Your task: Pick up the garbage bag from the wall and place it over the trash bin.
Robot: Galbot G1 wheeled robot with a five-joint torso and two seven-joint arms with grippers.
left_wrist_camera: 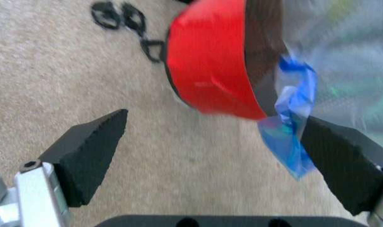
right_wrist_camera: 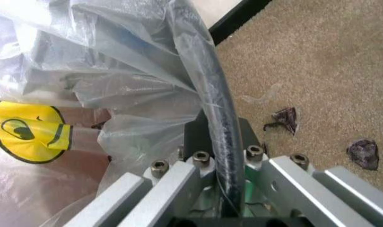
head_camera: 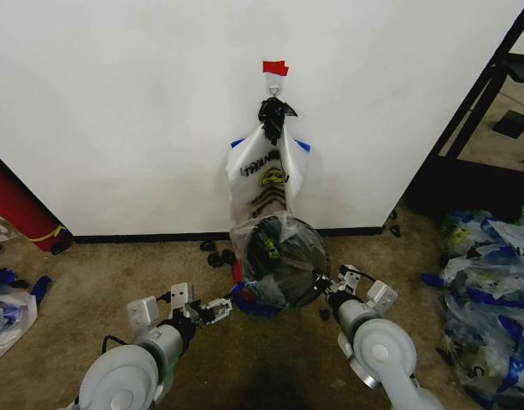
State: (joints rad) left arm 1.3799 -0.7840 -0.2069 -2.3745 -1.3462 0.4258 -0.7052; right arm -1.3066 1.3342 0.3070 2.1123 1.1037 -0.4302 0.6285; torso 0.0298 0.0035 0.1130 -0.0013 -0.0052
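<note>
Beige carpet (head_camera: 99, 282) runs up to the white wall (head_camera: 116, 102) with its black baseboard (head_camera: 142, 237). Red tape strip (head_camera: 275, 67) on the wall marks a small hook (head_camera: 275, 85); a whiter bag with black lettering (head_camera: 263, 175) hangs from it, knotted black at the top. Heap of clear-and-blue bags (head_camera: 488, 282) lies on the floor at the robot's right, a red cylinder (head_camera: 14, 205) leans at far left.

Head view: trash bin (head_camera: 279, 260) stands on the carpet just below the hanging bag, with the garbage bag (head_camera: 289, 248) draped over its mouth. Left pincer (head_camera: 217, 309) sits low beside the bin's left side, right pincer (head_camera: 328, 295) against its right rim.

Left wrist view adds detail: left pincer (left_wrist_camera: 217, 156) is spread wide, dark pads well apart, nothing between them except a blue bag handle (left_wrist_camera: 292, 127) hanging against the far pad. Bin's red base (left_wrist_camera: 210, 61) is just ahead, and small black bits (left_wrist_camera: 125, 23) lie on the carpet.

Right wrist view: right pincer (right_wrist_camera: 221, 161) is clamped narrow on the bin's black rim (right_wrist_camera: 210, 80) with clear plastic film wrapped over it. Yellow smiley print (right_wrist_camera: 24, 130) shows inside the bag. Dark scraps (right_wrist_camera: 283, 118) on the carpet nearby.
</note>
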